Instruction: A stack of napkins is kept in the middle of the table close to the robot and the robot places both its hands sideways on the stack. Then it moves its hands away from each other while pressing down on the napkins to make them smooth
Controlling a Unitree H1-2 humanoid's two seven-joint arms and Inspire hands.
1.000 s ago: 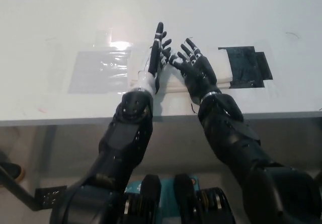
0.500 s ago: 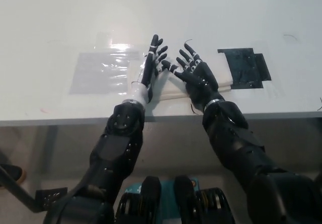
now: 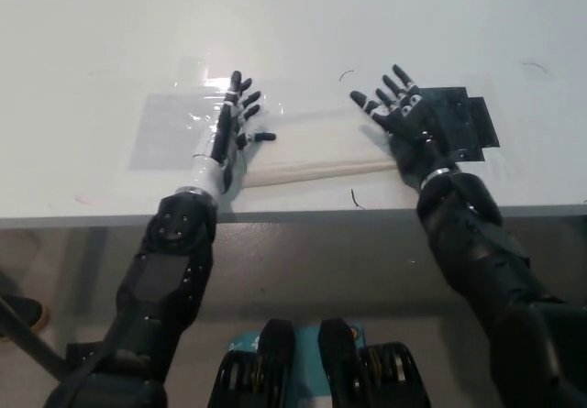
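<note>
A flat white stack of napkins (image 3: 316, 142) lies on the white table (image 3: 293, 23) near its front edge. My left hand (image 3: 231, 130) stands on its side at the stack's left end, fingers spread and pointing away from me. My right hand (image 3: 404, 124) rests at the stack's right end, fingers apart, partly over the black patch. Neither hand holds anything. The stretch of napkins between the hands shows uncovered.
A clear plastic sheet (image 3: 179, 128) is taped to the table left of the stack. A black taped patch (image 3: 463, 119) lies to the right. The table's front edge (image 3: 303, 214) runs just below the napkins. Small dark marks dot the tabletop.
Both hands have slid apart from the middle of the stack, the left one leftward and the right one rightward. The napkins between them are now uncovered.
</note>
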